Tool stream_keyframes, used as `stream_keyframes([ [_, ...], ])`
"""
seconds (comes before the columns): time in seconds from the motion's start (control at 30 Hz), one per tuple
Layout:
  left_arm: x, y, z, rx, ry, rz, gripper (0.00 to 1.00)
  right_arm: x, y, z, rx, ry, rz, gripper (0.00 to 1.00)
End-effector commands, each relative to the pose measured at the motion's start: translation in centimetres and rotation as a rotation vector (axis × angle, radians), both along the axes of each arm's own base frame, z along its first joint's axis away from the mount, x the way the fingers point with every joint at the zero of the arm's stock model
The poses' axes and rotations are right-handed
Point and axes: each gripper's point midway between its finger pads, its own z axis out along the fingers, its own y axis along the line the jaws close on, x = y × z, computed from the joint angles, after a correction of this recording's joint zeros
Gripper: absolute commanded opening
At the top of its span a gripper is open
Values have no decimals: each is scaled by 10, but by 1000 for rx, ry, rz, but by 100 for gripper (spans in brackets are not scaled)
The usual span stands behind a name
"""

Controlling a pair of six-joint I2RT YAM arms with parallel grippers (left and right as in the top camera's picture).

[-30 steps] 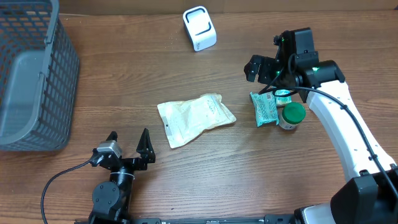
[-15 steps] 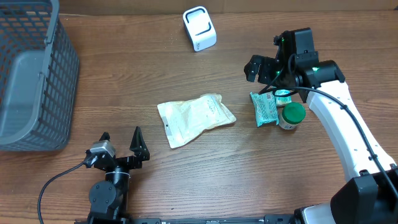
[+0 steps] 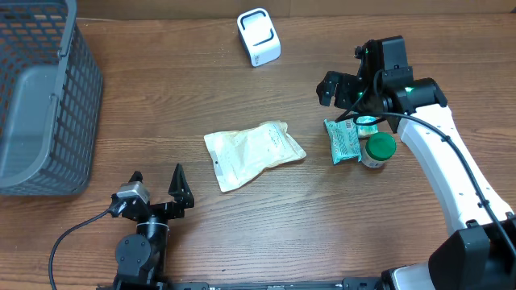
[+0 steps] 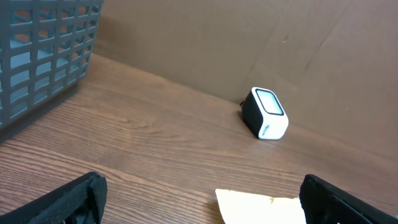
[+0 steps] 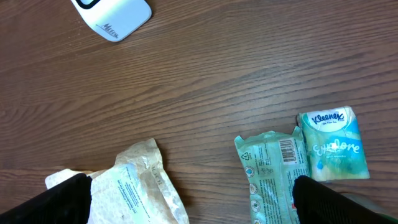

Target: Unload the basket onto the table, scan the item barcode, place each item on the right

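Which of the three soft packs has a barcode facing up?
The green packet, lying between the cream pouch and the Kleenex pack: a barcode shows on its upper face. None shows on the other two.

Basket (image 3: 85, 97): dark gray, with open grid walls; it stands at the far left of the surface, partly cut off by the overhead picture's edge. The left wrist view shows one corner of it (image 4: 43, 56) at the upper left.
Basket inside: a plain, lighter gray bottom; nothing can be made out lying in it.
Surface (image 3: 242, 234): brown wood with the grain running left to right, matte, also seen in the left wrist view (image 4: 155, 149) and the right wrist view (image 5: 249, 74).
Back wall (image 4: 205, 43): flat tan board, like cardboard, rising from the far edge of the surface; a faint slanted crease crosses it.
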Motion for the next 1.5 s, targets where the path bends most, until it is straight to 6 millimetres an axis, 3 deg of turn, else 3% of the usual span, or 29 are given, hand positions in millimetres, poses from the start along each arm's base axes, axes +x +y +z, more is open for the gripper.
stream_keyframes([
  [0.0, 0, 1, 0, 15, -2, 5, 100, 3, -1, 6, -4, -20, -2, 100],
  [1.33, 0, 1, 0, 15, -2, 5, 100, 3, -1, 6, -4, -21, -2, 100],
  [1.47, 0, 1, 0, 15, -2, 5, 100, 8, -21, 5, -101, -39, -64, 100],
])
